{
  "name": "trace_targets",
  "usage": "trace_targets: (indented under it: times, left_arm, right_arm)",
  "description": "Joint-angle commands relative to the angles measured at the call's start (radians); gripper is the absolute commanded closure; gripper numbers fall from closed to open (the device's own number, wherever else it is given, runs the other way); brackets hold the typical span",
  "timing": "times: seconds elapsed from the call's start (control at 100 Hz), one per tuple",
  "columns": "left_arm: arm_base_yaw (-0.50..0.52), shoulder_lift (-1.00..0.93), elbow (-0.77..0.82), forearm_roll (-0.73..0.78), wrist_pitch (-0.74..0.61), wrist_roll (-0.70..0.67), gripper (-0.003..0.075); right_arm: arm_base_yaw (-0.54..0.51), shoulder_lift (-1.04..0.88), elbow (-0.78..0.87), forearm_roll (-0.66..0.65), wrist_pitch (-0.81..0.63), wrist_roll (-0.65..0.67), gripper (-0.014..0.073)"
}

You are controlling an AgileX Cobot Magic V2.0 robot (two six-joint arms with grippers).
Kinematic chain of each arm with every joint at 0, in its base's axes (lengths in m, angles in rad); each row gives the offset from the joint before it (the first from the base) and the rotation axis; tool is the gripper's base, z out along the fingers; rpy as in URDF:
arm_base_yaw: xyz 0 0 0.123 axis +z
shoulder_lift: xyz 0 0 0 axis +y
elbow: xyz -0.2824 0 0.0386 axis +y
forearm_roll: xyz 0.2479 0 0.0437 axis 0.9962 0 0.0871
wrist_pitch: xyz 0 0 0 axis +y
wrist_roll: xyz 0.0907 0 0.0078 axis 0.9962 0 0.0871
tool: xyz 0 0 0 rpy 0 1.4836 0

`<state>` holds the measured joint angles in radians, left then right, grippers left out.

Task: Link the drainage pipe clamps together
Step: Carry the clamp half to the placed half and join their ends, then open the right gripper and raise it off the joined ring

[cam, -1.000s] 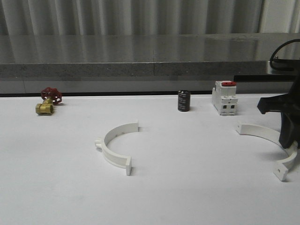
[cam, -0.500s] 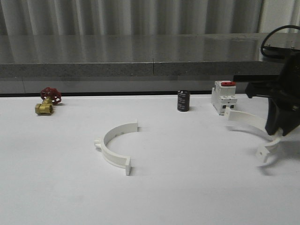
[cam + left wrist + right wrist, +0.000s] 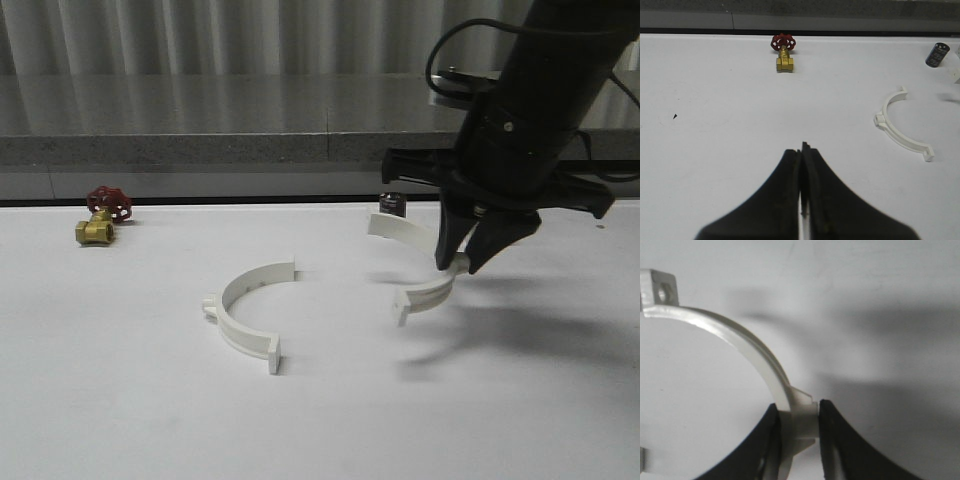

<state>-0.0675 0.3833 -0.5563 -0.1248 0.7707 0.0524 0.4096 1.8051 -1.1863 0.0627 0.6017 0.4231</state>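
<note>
We see one white half-ring clamp point(image 3: 415, 265) lifted off the table point(image 3: 120, 400), its shadow below it, pinched at mid-arc by the right gripper point(image 3: 463, 266); its fingers point(image 3: 840, 440) press on the small lug there. The other clamp half point(image 3: 248, 313) lies flat to the left of the held one, well apart. The left gripper point(image 3: 801, 165) hangs over bare table, fingers pressed together, holding nothing.

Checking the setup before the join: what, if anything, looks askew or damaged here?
Nothing stands out. The right gripper holds one clamp half above the table; the other clamp half lies flat and looks intact. The left gripper is shut, empty.
</note>
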Motion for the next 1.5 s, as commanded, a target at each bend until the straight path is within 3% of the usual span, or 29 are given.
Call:
trace_targets:
  times: [0.0,0.17,0.69,1.49]
  left_arm:
    - [0.001,0.008,-0.026,-0.017,-0.064,-0.002,0.0741]
    - [0.001,0.008,-0.026,-0.017,-0.064,-0.002,0.0741]
    - [0.001,0.008,-0.026,-0.017,-0.064,-0.002,0.0741]
    - [0.001,0.008,-0.026,-0.017,-0.064,-0.002,0.0741]
  right_arm:
    - [0.036,-0.024,-0.056,-0.084,-0.013,0.104,0.0431]
    - [0.104,0.041,-0.122,-0.168,0.028,0.222,0.0431]
    - [0.199,0.159,-0.253,-0.254,0.099,0.369,0.0431]
    - [0.226,0.168,-0.253,-0.236,0.051,0.414,0.0431]
